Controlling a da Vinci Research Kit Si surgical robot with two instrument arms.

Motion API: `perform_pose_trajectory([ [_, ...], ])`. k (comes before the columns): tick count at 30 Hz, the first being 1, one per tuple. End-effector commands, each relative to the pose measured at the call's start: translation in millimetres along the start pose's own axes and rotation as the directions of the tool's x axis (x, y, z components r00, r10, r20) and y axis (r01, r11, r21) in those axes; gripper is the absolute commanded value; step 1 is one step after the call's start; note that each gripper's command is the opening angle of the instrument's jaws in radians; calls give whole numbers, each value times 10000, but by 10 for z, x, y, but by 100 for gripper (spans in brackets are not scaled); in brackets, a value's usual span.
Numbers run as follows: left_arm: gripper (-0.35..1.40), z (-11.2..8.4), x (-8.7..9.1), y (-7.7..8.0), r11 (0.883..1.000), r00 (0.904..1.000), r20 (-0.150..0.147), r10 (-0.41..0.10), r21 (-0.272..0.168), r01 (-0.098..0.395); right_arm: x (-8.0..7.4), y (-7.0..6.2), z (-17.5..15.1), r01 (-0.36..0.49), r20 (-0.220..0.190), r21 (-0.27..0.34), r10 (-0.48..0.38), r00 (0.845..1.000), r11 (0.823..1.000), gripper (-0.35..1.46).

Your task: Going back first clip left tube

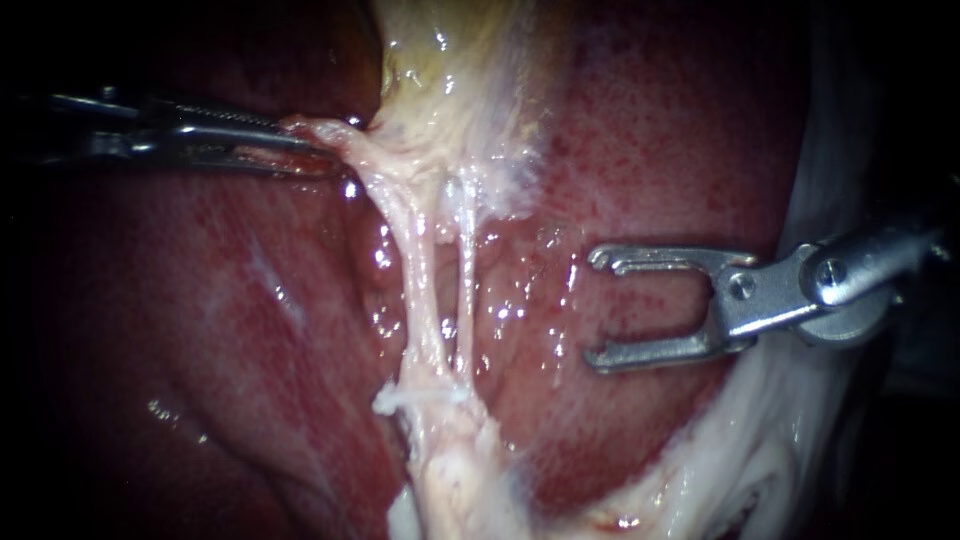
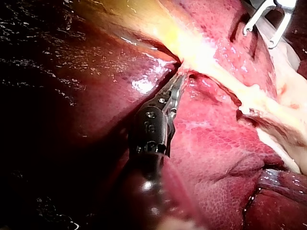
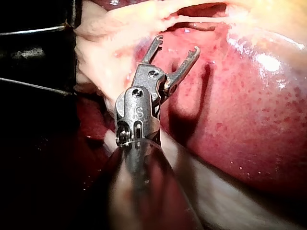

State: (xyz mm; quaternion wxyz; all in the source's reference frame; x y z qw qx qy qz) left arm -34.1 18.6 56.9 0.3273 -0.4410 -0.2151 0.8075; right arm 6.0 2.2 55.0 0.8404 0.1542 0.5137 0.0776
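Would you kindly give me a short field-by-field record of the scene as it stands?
Left instrument: jaws shut on pale tissue beside the gallbladder
Right instrument: jaws open, empty, over the liver, clear of both tubes
Left tube: taut, one white clip across its lower end
Right tube: taut, no clip visible

The dark steel left instrument [image 1: 310, 150] had toothed jaws and a black, screw-studded wrist; the bright silver right instrument [image 1: 593, 308] had thin hook-tipped jaws on riveted hinges.
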Motion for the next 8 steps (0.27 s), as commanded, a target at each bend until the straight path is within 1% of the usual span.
perform_pose_trajectory([
  [1,-35,0,0,0,10000,10000,1,0,-13,0,0,0,0,3,-9,37,-3,10000,10000,50],
  [8,-35,-1,0,2,10000,10000,1,-3,-14,3,2,-2,0,8,-36,161,-8,10000,9999,50],
])
